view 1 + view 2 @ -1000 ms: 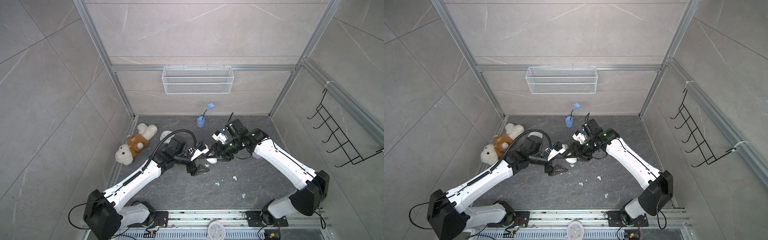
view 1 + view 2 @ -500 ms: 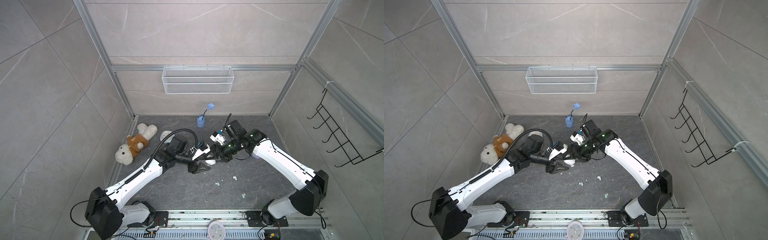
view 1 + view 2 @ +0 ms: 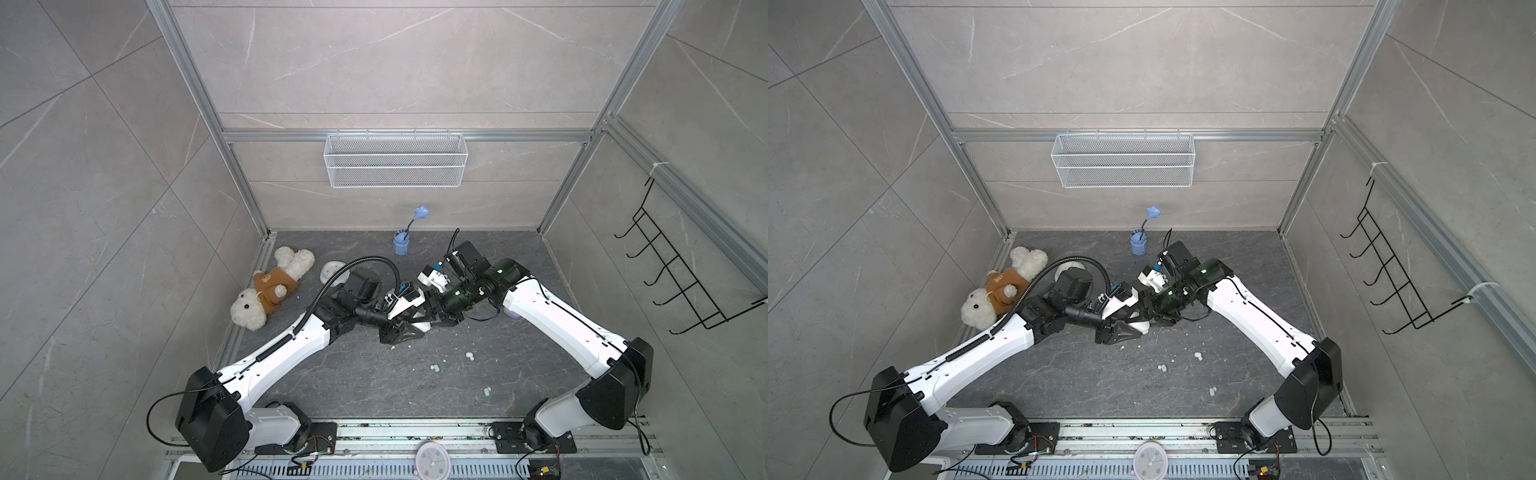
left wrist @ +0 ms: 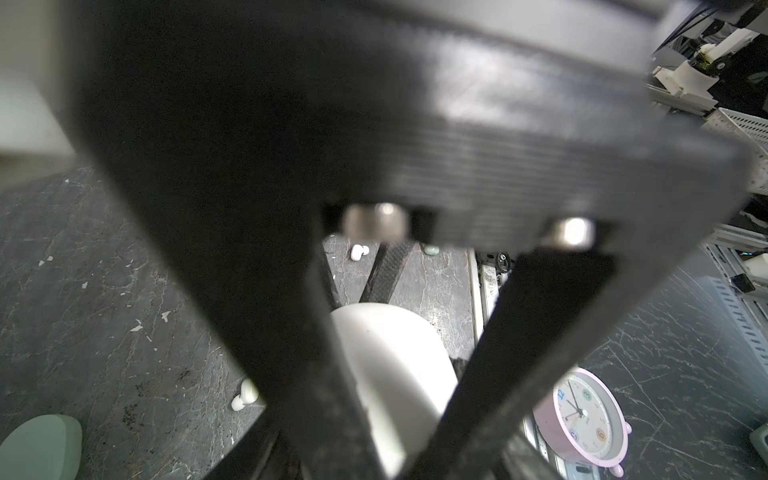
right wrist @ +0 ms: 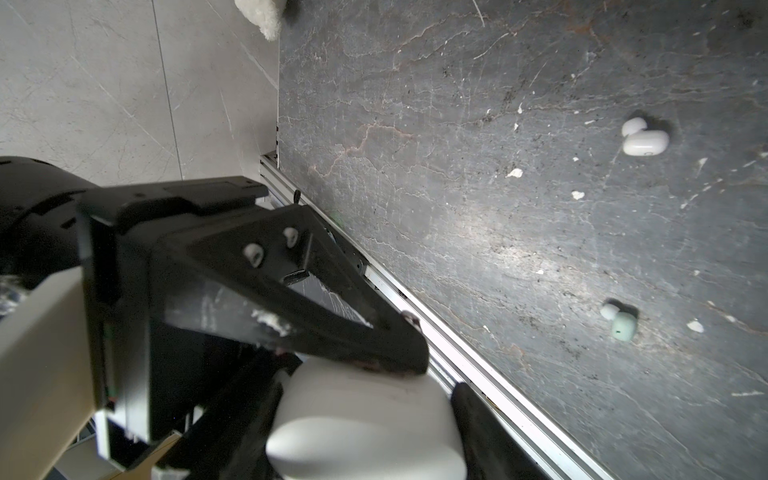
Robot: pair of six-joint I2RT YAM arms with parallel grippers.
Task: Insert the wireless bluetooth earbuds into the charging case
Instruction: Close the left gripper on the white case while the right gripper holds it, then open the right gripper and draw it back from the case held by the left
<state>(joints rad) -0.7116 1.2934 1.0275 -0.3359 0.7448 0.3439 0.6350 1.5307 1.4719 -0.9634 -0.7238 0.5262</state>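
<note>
Only legible writing: numerals 12, 3, 6, 9 on the pink clock (image 4: 582, 424) face; nothing readable on case or buds. Charging case (image 5: 365, 419) is showing smooth, white, rounded. L gripper (image 3: 409, 330) & R gripper (image 3: 436, 318) are meeting mid-table, both at the case: L fingers are still closing around it, R fingers are clamping it at a mid-wide gap. Earbuds (image 3: 469, 355) are lying loose on the dark tabletop (image 3: 374, 386), apart from the case: glossy two-lobed white bud (image 5: 642, 139), mint bud (image 5: 621, 322) w/ pale tip.
</note>
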